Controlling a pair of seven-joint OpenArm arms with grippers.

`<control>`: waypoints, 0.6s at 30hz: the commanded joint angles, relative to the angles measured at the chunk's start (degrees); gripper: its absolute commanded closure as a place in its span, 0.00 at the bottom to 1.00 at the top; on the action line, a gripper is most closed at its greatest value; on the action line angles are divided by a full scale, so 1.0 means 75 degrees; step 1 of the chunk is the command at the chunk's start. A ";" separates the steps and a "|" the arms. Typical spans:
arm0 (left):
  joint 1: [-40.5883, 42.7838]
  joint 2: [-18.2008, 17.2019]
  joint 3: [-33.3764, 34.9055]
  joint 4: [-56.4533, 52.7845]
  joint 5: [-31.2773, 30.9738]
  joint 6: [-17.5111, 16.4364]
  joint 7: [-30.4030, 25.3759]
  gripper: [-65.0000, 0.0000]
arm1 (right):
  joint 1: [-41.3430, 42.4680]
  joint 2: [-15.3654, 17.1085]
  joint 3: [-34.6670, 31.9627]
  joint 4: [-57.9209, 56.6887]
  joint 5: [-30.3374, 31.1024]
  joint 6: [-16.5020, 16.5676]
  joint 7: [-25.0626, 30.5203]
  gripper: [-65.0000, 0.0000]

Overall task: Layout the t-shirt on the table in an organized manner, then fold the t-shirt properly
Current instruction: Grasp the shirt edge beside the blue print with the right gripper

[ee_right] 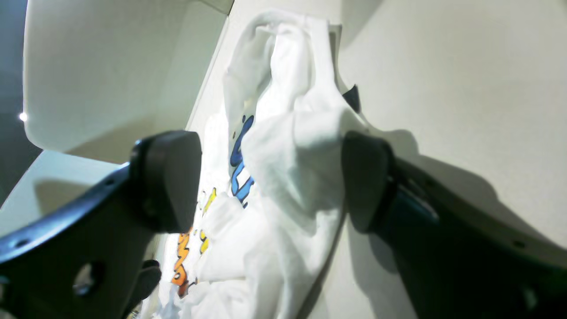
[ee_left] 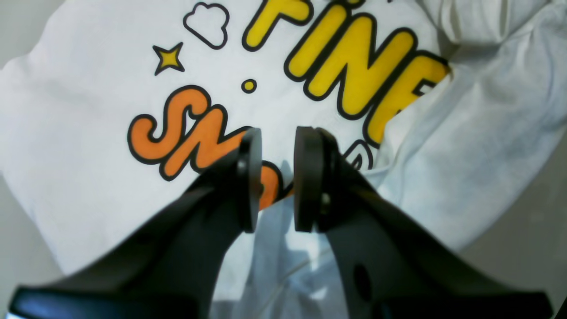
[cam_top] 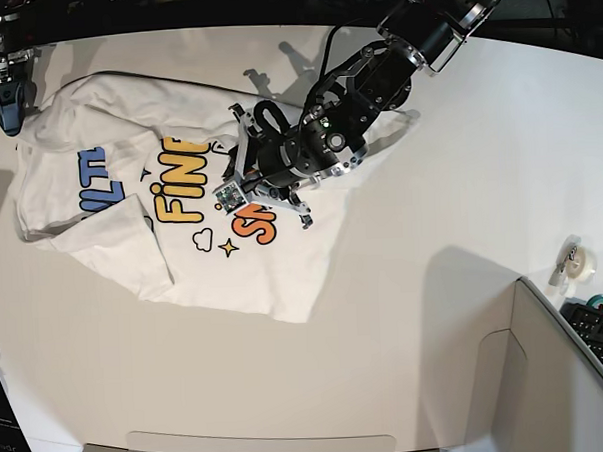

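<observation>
The white t-shirt point(cam_top: 181, 206) lies print up on the off-white table point(cam_top: 450, 179), rumpled, with one sleeve folded over at the left. My left gripper point(cam_top: 270, 199) hangs over the orange letters of the print. In the left wrist view, the left gripper point(ee_left: 277, 177) shows a narrow gap between its pads and nothing in it. My right gripper point(cam_top: 8, 99) is at the shirt's far left corner. In the right wrist view, the right gripper point(ee_right: 270, 177) stands wide open, with nothing between its fingers and the t-shirt point(ee_right: 292, 146) on the table below.
A tape roll point(cam_top: 580, 259) sits near the table's right edge. A keyboard point(cam_top: 601, 333) and a grey box wall point(cam_top: 548, 375) stand at the bottom right. The left arm point(cam_top: 413, 31) reaches in from the top right.
</observation>
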State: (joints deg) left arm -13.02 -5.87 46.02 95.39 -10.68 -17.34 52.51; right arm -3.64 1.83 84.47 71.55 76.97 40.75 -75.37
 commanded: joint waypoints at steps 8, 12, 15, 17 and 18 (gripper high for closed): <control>-0.0169 0.0062 -0.0023 0.0133 -0.0036 0.0009 -0.0092 0.80 | -0.0283 -0.0413 0.0071 0.2246 -0.0844 -0.2486 -0.0166 0.25; -0.0146 0.0062 -0.0023 0.0133 -0.0036 0.0009 -0.0080 0.80 | -0.0388 -0.0742 0.0071 0.4731 -0.1759 -0.3587 0.0174 0.25; -0.0134 0.0062 -0.0023 0.0133 -0.0036 0.0009 -0.0080 0.80 | -0.0388 -0.0894 0.0071 0.5845 -0.2286 -0.3810 0.0186 0.25; -0.0134 0.0062 -0.0023 0.0133 -0.0036 0.0009 -0.0080 0.80 | -0.0388 -0.0894 0.0071 0.5962 -0.2345 -0.4115 0.0198 0.25; -0.0134 0.0062 -0.0023 0.0133 -0.0036 0.0009 -0.0080 0.80 | -0.0365 -0.0859 0.0071 0.5939 -0.2380 -0.4314 0.0198 0.25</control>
State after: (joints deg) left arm -12.99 -5.91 46.02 95.39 -10.68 -17.34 52.71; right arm -6.37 -5.76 84.79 115.07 57.49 7.81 -75.09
